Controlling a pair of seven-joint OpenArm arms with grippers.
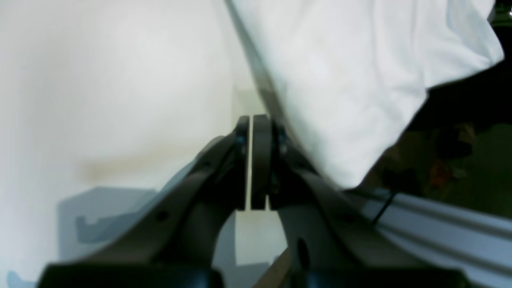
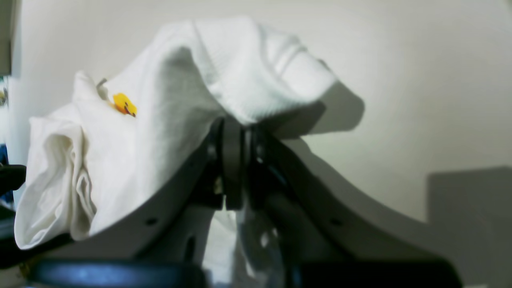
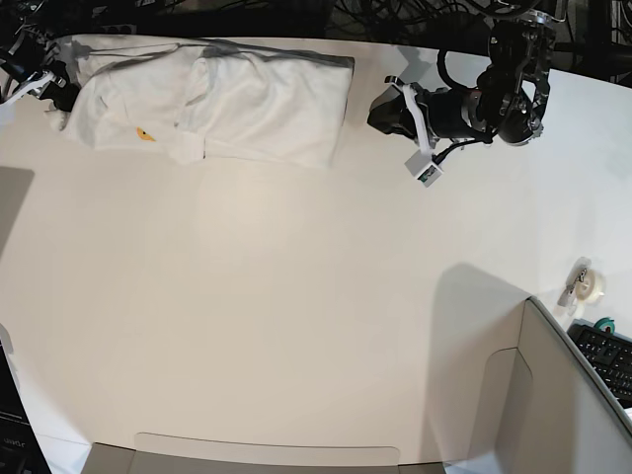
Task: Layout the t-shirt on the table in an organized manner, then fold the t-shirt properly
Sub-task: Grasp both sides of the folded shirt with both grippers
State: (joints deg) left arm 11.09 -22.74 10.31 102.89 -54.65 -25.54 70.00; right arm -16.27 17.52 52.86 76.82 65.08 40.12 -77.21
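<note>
The white t-shirt (image 3: 247, 99) lies bunched in a long strip at the far left of the off-white table (image 3: 296, 296), with a small orange bit of print (image 3: 144, 134) showing. At the shirt's left end, my right gripper (image 3: 56, 91) is closed; in the right wrist view its fingers (image 2: 232, 160) pinch a raised fold of the t-shirt (image 2: 224, 72). My left gripper (image 3: 381, 111) hovers just right of the shirt's other end. In the left wrist view this gripper (image 1: 251, 120) is shut with nothing in it, beside the t-shirt (image 1: 344, 88).
A grey box corner (image 3: 533, 395) rises at the front right. Beside it lie a tape roll (image 3: 590, 284) and a keyboard (image 3: 612, 357). Dark cables run behind the table's far edge. A metal rail (image 1: 440, 224) passes below the shirt's hanging edge.
</note>
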